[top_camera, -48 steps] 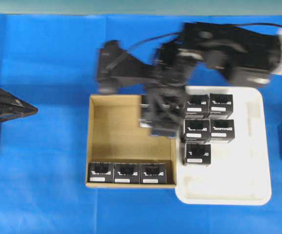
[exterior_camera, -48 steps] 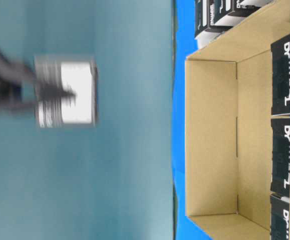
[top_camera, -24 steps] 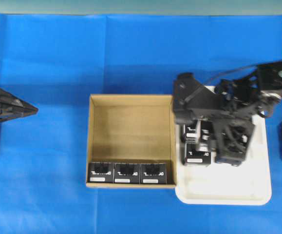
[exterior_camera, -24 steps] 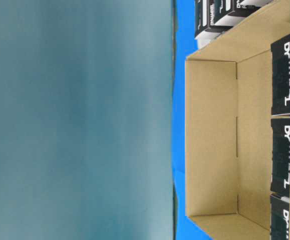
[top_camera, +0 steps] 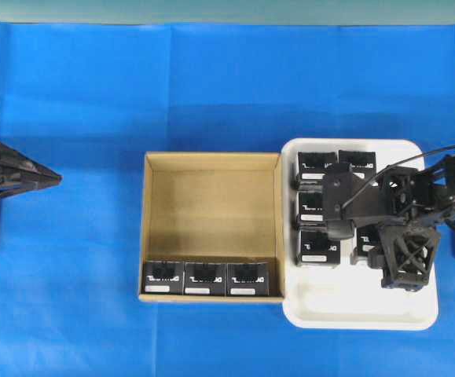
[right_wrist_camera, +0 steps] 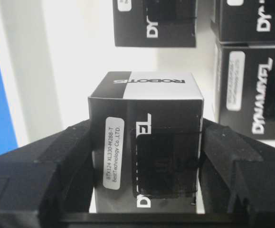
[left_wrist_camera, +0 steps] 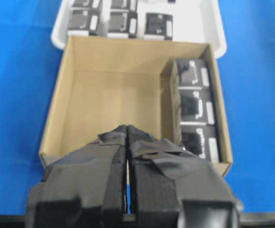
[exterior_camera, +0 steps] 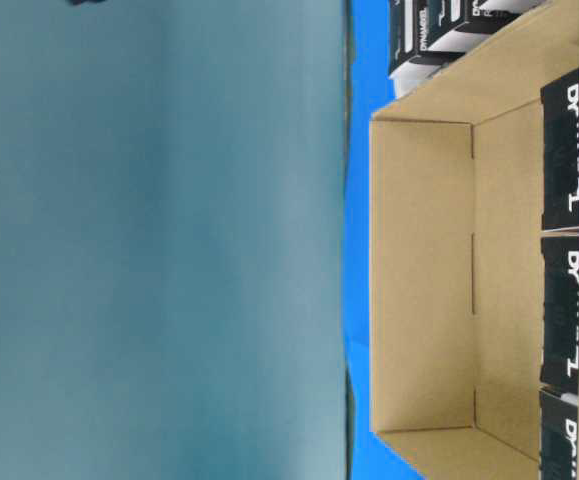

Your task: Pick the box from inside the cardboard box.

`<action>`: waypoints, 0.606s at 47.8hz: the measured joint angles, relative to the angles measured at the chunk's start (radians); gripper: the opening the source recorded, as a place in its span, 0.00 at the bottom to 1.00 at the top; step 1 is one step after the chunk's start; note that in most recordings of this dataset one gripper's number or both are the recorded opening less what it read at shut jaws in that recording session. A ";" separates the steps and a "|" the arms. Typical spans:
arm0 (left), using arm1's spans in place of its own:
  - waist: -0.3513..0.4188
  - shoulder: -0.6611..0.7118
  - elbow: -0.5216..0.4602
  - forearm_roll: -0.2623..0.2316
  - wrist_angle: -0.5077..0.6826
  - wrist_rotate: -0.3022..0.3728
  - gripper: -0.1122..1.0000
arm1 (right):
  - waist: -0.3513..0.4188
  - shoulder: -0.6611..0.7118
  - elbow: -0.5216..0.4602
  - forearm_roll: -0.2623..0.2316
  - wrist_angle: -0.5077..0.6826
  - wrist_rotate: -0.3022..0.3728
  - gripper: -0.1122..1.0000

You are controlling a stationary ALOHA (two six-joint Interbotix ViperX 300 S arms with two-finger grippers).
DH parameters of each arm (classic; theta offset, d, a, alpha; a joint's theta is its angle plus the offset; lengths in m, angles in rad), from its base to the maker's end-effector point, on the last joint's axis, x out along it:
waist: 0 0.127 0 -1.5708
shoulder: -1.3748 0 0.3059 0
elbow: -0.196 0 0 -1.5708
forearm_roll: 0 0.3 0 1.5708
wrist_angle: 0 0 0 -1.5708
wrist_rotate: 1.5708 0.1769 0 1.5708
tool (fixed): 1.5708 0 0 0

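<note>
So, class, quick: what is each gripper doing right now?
Left gripper: shut, holding nothing.
Right gripper: shut on a black box, over the white tray.

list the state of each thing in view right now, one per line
right gripper: shut on a black carton, over the white tray
held black carton: upright between the fingers, label facing the camera
left gripper: shut, empty, back from the cardboard box
cardboard box: open-topped, three black cartons in a row along its near wall
white tray: holds the other black cartons, near part bare
</note>
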 measured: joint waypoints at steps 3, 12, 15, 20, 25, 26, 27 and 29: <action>0.000 -0.002 0.002 0.000 0.000 -0.005 0.08 | 0.005 0.000 0.021 0.000 -0.038 0.002 0.66; -0.002 -0.002 0.002 0.000 0.000 -0.006 0.08 | 0.014 0.012 0.083 0.000 -0.126 0.003 0.66; -0.002 -0.002 0.002 -0.002 0.000 -0.006 0.08 | 0.015 0.020 0.100 0.000 -0.152 0.003 0.66; -0.002 -0.002 0.002 0.000 0.000 -0.006 0.08 | 0.014 0.031 0.120 -0.002 -0.202 0.003 0.66; -0.002 -0.002 0.002 0.000 0.000 -0.006 0.08 | 0.015 0.048 0.130 0.000 -0.255 0.003 0.66; -0.002 -0.002 0.000 0.000 0.000 -0.006 0.08 | 0.015 0.051 0.132 0.000 -0.264 0.003 0.66; -0.002 -0.002 0.002 0.000 -0.002 -0.006 0.08 | 0.015 0.054 0.132 0.000 -0.273 0.002 0.66; -0.002 -0.002 0.002 0.000 -0.002 -0.006 0.08 | 0.015 0.060 0.133 0.000 -0.282 0.000 0.66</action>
